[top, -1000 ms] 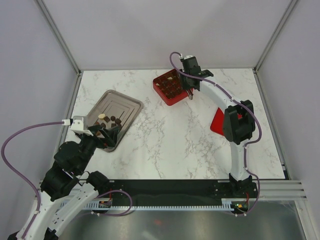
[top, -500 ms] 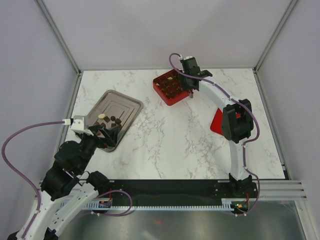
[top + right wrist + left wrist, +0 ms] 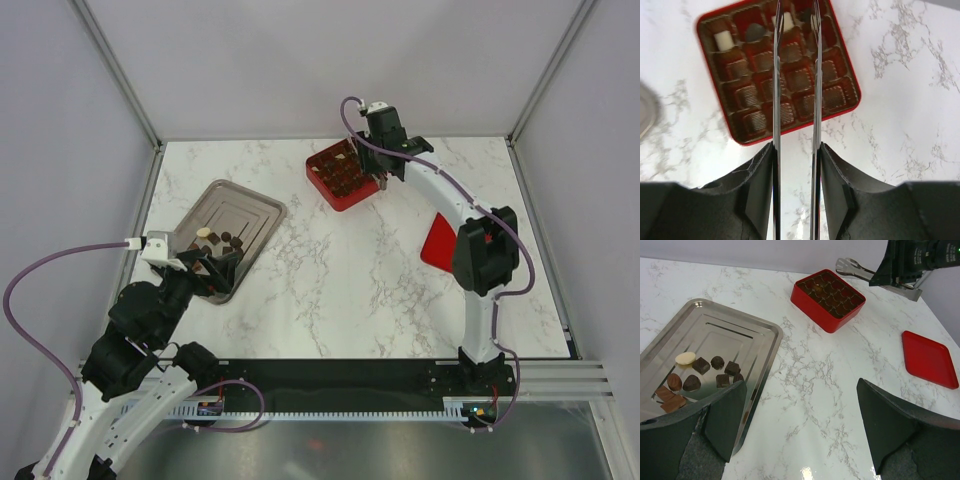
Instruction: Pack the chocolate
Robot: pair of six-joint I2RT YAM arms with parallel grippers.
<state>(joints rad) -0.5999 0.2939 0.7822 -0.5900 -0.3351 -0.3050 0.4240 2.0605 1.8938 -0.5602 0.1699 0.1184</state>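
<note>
Red box (image 3: 815,314): most cells are seen empty; at least 3 pieces (2 of them pale) are lodged in the far row.
Chocolate (image 3: 732,368): the bulk is left on the steel tray (image 3: 735,332), well apart from the box.
Right gripper (image 3: 796,165): clamped on the tongs (image 3: 777,100), whose arms are parted above the far row; nothing is seen pinched between their tips.
Left gripper (image 3: 800,410): spread wide, nothing held, poised at the tray's near edge.
Step in hand: the placing end of a cycle is judged, with unloaded tongs over the box.
Next move: the tongs are to be carried to the tray, lowered round 1 piece and squeezed gently.
</note>
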